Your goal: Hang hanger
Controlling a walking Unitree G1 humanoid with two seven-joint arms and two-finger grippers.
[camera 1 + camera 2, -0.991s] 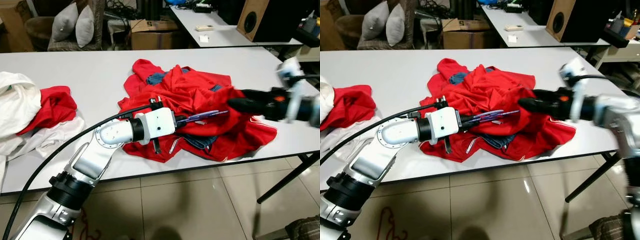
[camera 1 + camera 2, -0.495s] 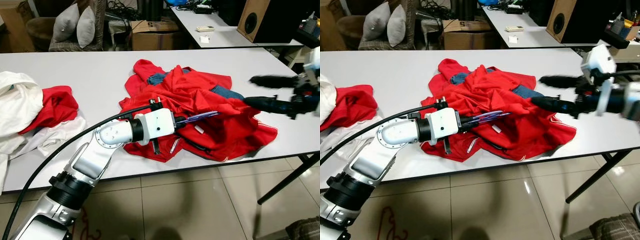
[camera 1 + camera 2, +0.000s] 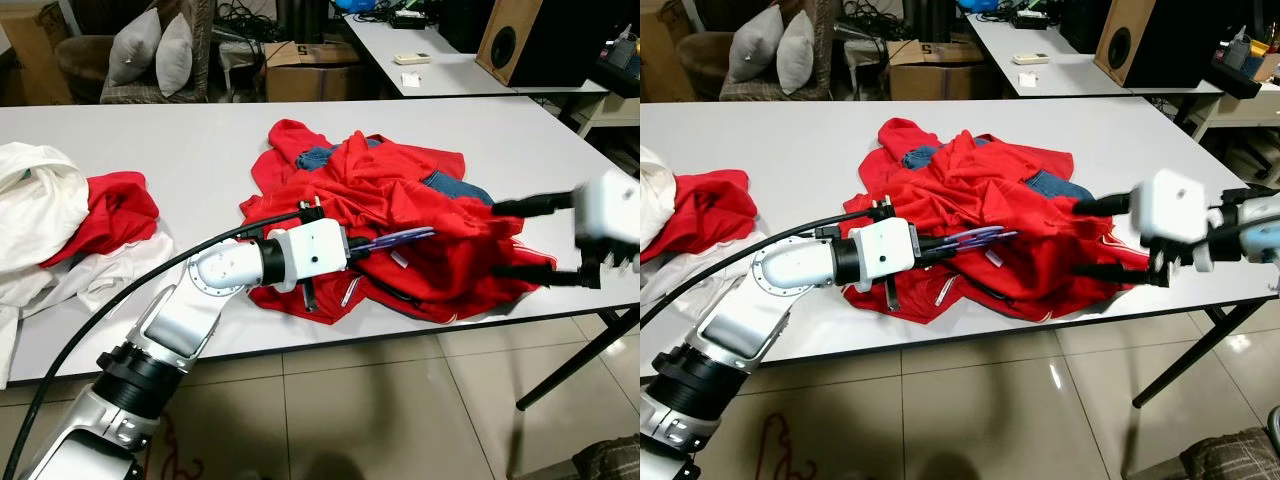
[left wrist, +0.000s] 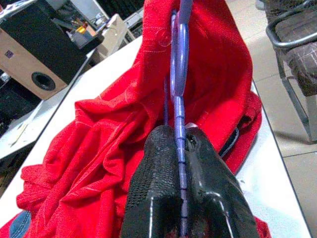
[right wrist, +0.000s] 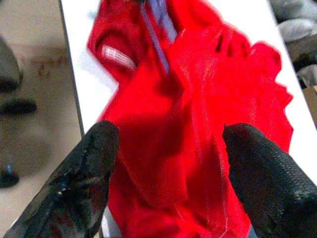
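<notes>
A red garment lies crumpled on the white table, with blue denim showing in its folds. My left gripper is shut on a purple hanger, which runs from its fingers into the red cloth; the hanger is seen close up between the pads. At the garment's right edge my right gripper stands open, one finger on each side of the red cloth.
White and red clothes are piled at the table's left end. Behind stand a second table, a cardboard box, a speaker and an armchair with cushions. Tiled floor lies in front.
My right gripper has let go of the red cloth, drawn back to the right and swung toward the garment's right edge with its fingers apart. The left gripper has held still with the hanger.
</notes>
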